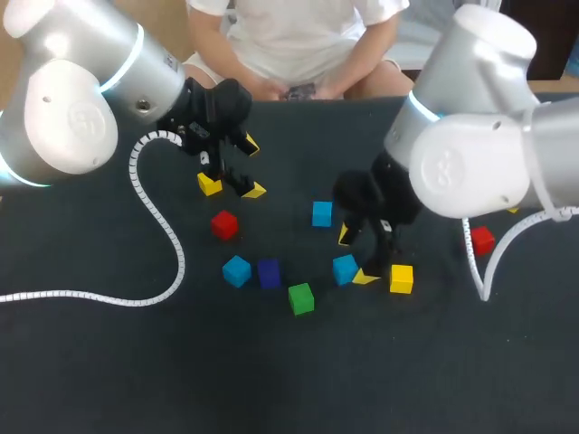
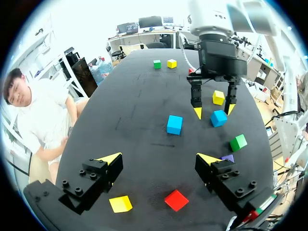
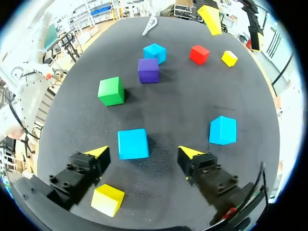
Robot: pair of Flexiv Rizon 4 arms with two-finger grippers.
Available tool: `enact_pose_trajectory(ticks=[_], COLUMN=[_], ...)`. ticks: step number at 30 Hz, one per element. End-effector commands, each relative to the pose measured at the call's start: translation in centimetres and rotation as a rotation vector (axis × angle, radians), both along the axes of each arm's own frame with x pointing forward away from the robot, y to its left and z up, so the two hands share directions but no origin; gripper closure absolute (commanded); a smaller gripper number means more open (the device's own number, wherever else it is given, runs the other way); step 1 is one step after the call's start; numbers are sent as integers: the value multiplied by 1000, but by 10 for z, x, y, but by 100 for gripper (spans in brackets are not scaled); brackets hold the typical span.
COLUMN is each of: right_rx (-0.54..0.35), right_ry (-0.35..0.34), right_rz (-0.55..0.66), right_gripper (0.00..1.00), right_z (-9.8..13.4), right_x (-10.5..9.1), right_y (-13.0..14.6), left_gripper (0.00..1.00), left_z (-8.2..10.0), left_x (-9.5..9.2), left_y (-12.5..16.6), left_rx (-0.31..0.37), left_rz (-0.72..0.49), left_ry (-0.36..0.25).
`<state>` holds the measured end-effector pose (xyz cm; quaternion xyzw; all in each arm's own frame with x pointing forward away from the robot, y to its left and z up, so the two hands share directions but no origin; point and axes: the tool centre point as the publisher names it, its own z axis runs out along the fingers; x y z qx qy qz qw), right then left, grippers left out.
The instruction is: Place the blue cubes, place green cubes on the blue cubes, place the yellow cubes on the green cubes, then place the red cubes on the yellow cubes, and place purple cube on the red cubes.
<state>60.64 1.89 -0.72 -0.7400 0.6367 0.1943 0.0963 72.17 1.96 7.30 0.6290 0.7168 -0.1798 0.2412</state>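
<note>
1. Dark worktop (image 1: 109,362) spreads under both arms in the head view, with cubes lying singly and nothing stacked yet. Our right end effector (image 1: 355,256) hangs spread and empty around one blue cube (image 1: 344,268). Our left end effector (image 1: 252,168), also spread and empty, is well apart from that cube, so we judge the right arm the nearer.
2. From the left wrist view, the blue cube (image 2: 219,118) sits between the right end effector's (image 2: 214,111) two tips, closer to one of them.
3. Our right wrist view shows what the others leave vague. The blue cube (image 3: 133,143) lies between our fingers, off-centre toward one tip, with its faces roughly square to them. We cannot tell whether that tip touches it. A second blue cube (image 3: 223,130) sits just beyond the other finger. We judge a small sideways centring would help before closing.
</note>
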Motion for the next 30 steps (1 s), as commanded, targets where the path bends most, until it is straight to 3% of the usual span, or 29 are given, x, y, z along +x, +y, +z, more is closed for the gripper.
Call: enact_pose_trajectory(ticks=[1,11,14,17,18,20,23,25,26,30], right_rx=[19,20,18,17,17,17,15,14,13,11], right_ry=[6,12,15,13,12,10,7,7,7,7], right_rz=[4,30,37,40,40,39,39,39,40,40], right_gripper=[18,9,12,34,51,63,73,95,100,100], right_z=[2,1,0,0,0,1,1,1,1,0], right_x=[1,0,0,0,0,0,0,-1,-1,-3], right_y=[-2,5,7,8,8,7,7,7,7,6], left_gripper=[0,0,0,0,0,0,0,0,0,0], left_z=[0,0,0,0,0,0,0,0,0,0], left_x=[0,0,0,0,0,0,0,0,0,0], left_y=[1,1,1,1,1,1,1,1,1,1], left_rx=[-1,-1,-1,-1,-1,-1,-1,-1,-1,-1], left_rz=[-2,-2,-2,-2,-2,-2,-2,-2,-2,-2], left_ry=[0,0,0,0,0,0,0,0,0,0])
